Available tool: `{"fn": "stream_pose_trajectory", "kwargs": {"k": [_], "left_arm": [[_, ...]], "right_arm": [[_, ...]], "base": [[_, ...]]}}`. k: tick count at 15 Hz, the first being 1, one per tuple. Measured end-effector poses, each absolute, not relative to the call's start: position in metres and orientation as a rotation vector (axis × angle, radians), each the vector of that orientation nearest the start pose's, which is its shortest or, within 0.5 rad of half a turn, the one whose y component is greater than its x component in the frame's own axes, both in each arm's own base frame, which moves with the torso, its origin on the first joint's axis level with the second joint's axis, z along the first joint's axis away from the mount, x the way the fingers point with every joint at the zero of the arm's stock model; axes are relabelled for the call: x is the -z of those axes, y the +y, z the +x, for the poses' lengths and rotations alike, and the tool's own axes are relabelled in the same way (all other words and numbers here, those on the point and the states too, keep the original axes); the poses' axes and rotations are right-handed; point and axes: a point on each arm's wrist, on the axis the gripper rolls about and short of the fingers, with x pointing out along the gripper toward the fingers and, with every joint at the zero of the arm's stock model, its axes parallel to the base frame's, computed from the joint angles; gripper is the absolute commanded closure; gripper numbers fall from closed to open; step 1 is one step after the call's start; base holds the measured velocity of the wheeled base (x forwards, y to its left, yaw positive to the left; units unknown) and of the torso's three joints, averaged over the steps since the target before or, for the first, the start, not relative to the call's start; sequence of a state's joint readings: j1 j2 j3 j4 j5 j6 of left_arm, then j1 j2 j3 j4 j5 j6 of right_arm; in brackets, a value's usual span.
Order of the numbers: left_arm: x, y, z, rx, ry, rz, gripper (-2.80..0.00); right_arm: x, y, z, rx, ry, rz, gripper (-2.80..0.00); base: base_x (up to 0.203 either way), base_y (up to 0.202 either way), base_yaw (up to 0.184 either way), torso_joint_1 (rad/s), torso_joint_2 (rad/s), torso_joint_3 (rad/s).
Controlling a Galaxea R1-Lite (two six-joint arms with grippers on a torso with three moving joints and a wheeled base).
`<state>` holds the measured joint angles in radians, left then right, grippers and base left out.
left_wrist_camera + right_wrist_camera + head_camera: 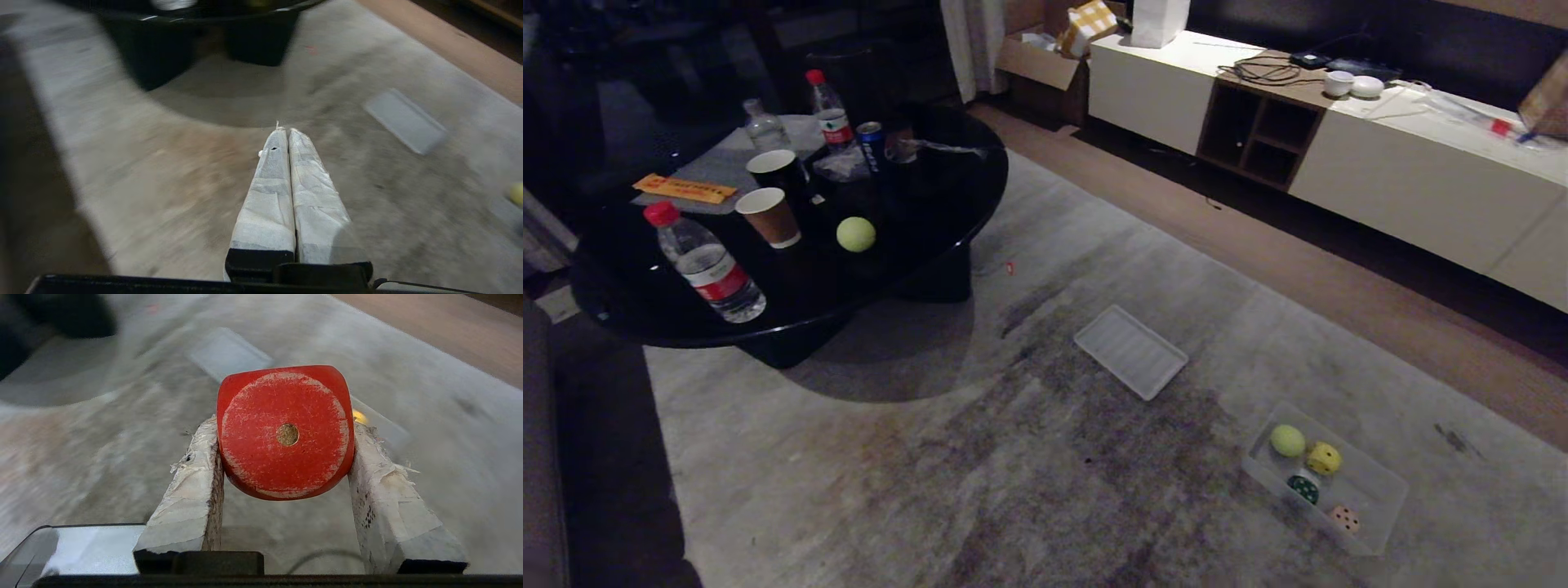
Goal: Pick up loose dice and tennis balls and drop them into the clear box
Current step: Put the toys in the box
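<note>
Right now the right gripper [286, 457] pinches the red die [286, 433] between its fingers; the clear box [1380, 506] lies on the rug beyond it, to the right of the ribbed lid [1131, 351]. Left gripper [288, 132] pressed closed, empty.

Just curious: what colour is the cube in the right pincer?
Red die, worn pale at the edges, one brownish dot facing the camera. Right wrist view shows it best.
</note>
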<state>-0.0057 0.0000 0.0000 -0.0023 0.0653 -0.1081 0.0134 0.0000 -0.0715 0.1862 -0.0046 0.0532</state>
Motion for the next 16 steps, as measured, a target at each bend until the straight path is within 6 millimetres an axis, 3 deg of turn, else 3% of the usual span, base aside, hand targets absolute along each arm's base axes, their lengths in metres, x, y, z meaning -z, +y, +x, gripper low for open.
{"fn": "stream_pose_trajectory", "kwargs": {"k": [6, 16], "left_arm": [[-0.0758, 0.0016, -0.0228, -0.060, -0.006, -0.110, 0.00], [-0.0758, 0.0016, -0.0228, -0.059, -0.006, -0.107, 0.00]], "right_arm": [[-0.0759, -0.0005, -0.0293, -0.006, 0.115, 0.051, 0.00], [-0.0758, -0.0005, -0.0292, -0.006, 0.116, 0.050, 0.00]], "base": [[0.002, 0.008, -0.144, 0.002, 0.00, 0.002], [0.000, 0.000, 0.000, 0.001, 0.00, -0.165]]}}
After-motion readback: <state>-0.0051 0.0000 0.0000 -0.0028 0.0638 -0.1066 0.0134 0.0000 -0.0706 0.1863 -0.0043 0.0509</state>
